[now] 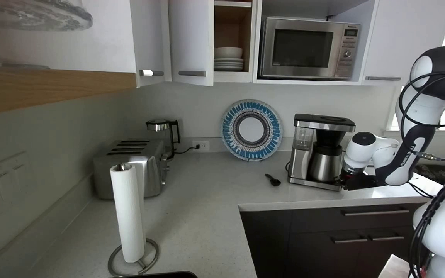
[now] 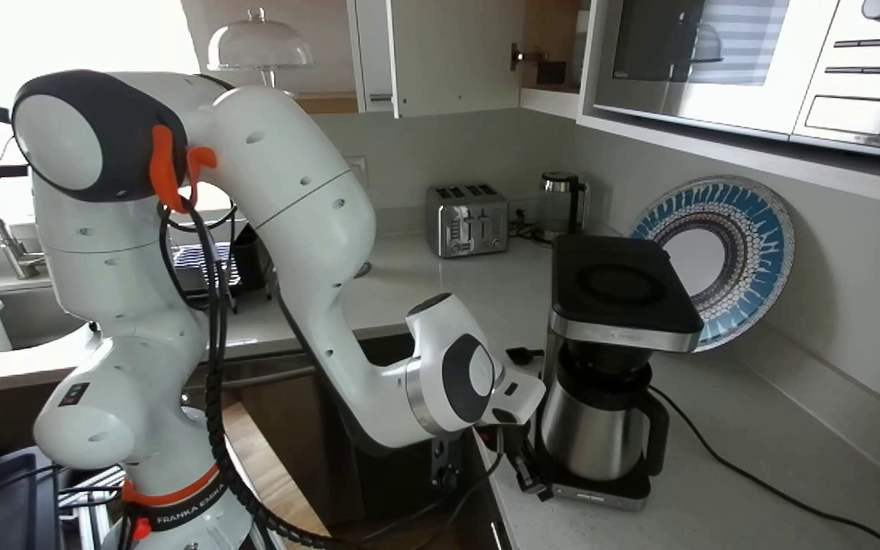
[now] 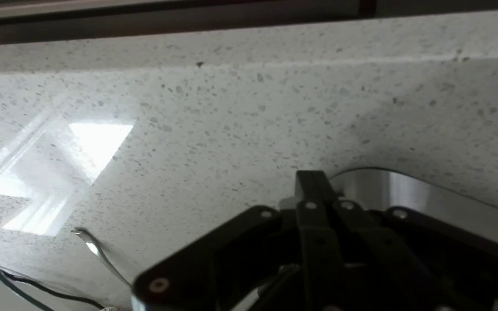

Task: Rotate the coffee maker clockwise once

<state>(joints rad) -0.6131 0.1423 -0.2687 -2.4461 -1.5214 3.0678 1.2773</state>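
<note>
The coffee maker is a boxy silver-and-black machine standing upright on the counter near its front edge. In an exterior view its black lid and metal carafe with a dark handle show. My gripper is low beside the corner of the machine's base, on the arm's side. In the wrist view the gripper has its fingertips pressed together with nothing between them. The rounded silver edge of the base lies right beside the fingertips. I cannot tell whether they touch it.
A black scoop lies beside the coffee maker. A blue patterned plate leans on the wall behind. A cord runs along the counter. A toaster, kettle and paper towel roll stand farther off. A metal utensil lies near the gripper.
</note>
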